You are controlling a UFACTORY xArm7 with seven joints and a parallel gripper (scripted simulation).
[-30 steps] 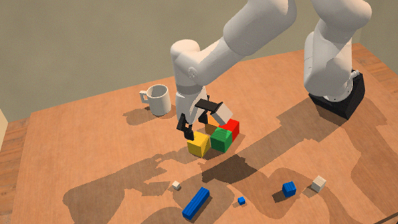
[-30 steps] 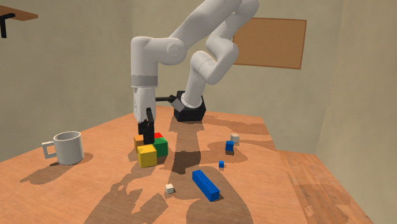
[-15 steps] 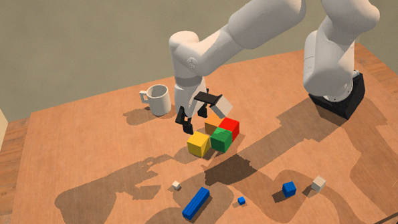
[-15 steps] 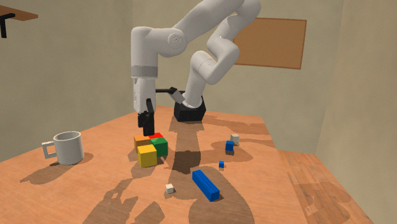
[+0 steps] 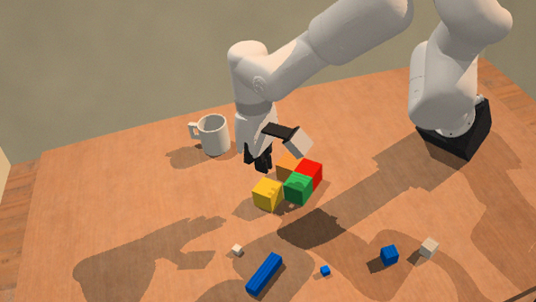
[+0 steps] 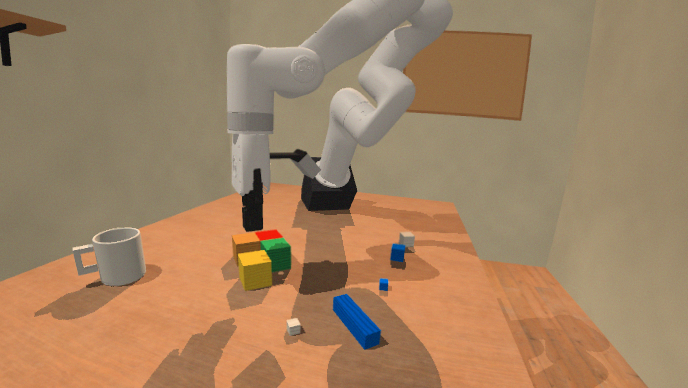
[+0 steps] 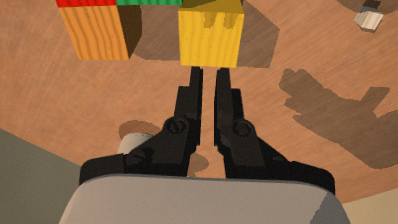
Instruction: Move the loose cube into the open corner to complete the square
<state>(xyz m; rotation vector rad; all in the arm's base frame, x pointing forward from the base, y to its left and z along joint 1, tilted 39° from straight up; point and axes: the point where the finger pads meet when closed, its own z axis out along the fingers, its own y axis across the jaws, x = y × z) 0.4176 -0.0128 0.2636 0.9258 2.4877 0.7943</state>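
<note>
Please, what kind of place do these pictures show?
Probably a small room set up for tabletop robot trials: a wooden table carrying the arm's black base, toy cubes such as the yellow cube, a mug, and a cork board on the wall.
</note>
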